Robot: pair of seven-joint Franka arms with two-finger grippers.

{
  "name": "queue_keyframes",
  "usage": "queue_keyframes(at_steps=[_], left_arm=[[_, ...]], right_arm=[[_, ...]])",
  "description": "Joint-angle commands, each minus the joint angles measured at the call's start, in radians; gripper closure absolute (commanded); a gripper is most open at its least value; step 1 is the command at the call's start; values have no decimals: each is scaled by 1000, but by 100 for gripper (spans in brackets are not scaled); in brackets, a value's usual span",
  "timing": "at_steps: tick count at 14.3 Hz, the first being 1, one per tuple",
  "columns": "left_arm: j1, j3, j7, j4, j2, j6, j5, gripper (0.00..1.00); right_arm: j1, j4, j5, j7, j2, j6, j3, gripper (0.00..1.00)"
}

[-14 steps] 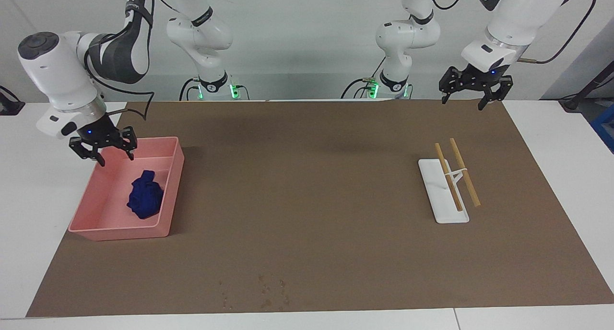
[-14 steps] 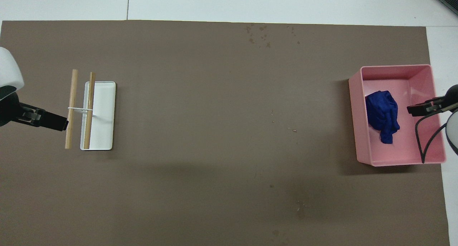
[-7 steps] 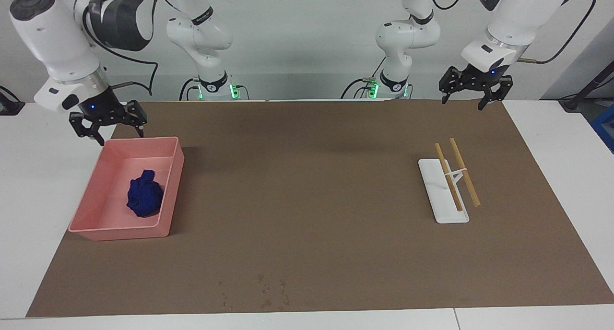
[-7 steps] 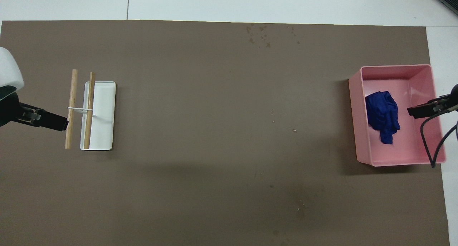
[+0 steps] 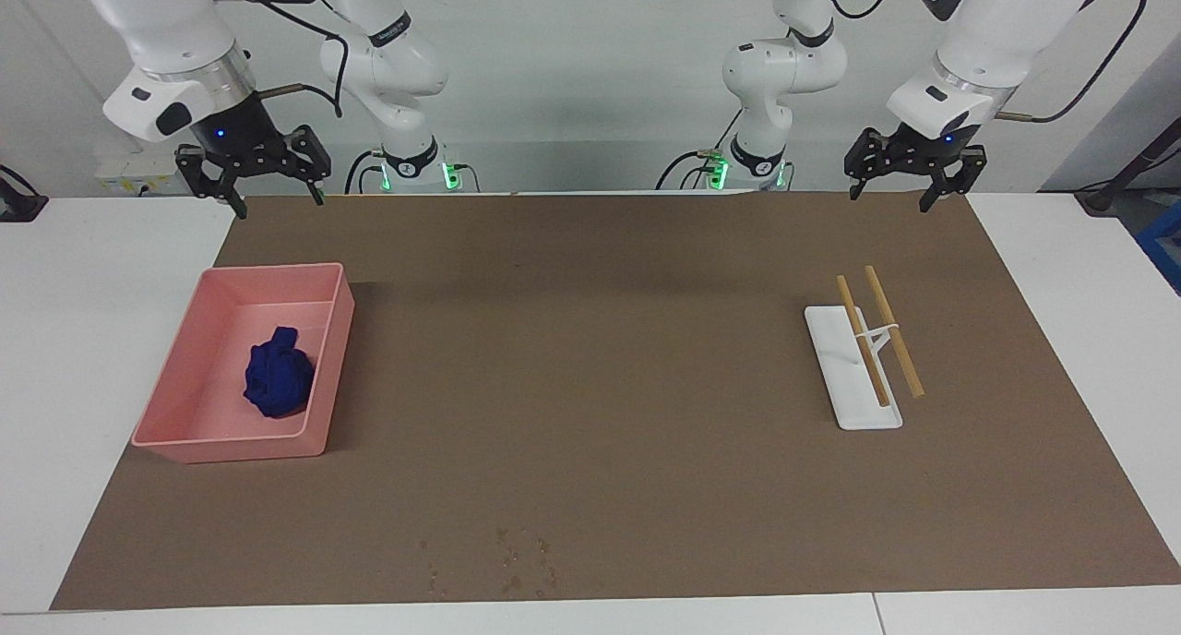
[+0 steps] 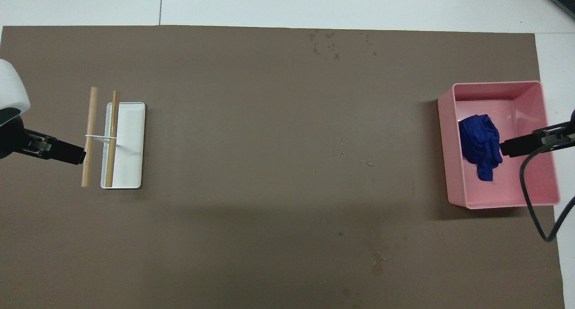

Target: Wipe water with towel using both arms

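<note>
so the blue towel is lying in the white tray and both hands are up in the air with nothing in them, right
Not quite. The towel lies in the pink tray, as the facing view shows. The white tray carries only two wooden sticks. The rest holds: the right hand and left hand hang open and empty.

One camera sits high across the tabletop (image 5: 590, 413) and faces the robots, so both arm bases stand along its top edge. The other hangs high above the robots' own end, looking forward and steeply down at the tabletop (image 6: 278, 165); only arm tips enter at its side edges. Both stand well back and share the whole brown mat, seen half a turn apart.
</note>
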Motion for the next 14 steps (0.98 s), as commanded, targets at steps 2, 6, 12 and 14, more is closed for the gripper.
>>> queue_keyframes(at_steps=[2,6,12,14], left_arm=[[-4,4,7,-23,-23,8,20,0],[-4,4,7,-23,-24,8,20,0],[-4,4,7,-23,-24,8,20,0],[-4,4,7,-23,-23,8,20,0]], right_arm=[[86,1,17,70,-30,-17,-61,0],[162,-3,17,91,-31,-2,-124,0],[206,1,2,91,2,50,-143,0],[209,0,-1,91,7,56,-143,0]])
